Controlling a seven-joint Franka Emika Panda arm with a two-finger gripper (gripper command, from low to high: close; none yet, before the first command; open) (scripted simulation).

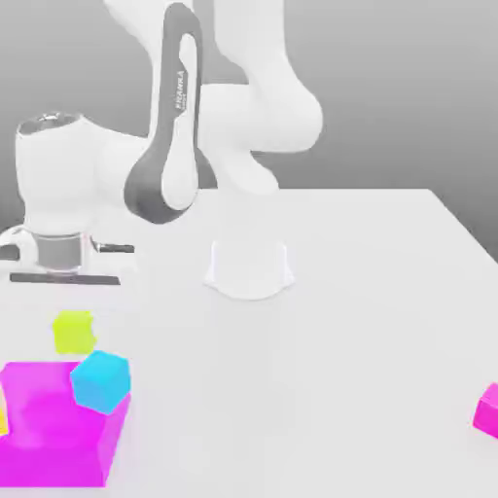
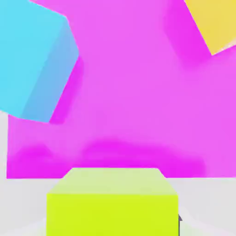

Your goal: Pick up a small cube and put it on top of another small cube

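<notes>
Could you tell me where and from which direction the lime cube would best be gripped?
I'd take the lime cube from straight above, closing on the two flat side faces that run toward the big magenta block. It is held up in the gripper, off the white table, just short of that block. The cyan cube rests on the block, apart from it.

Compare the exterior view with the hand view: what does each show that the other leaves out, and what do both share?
Exterior view alone: the white arm, the white table reaching back to a grey wall, and a small magenta block at that view's right edge.

Hand view alone: a close look at the yellow cube's face.

Both: the lime cube, the cyan cube resting on the big magenta block.
</notes>
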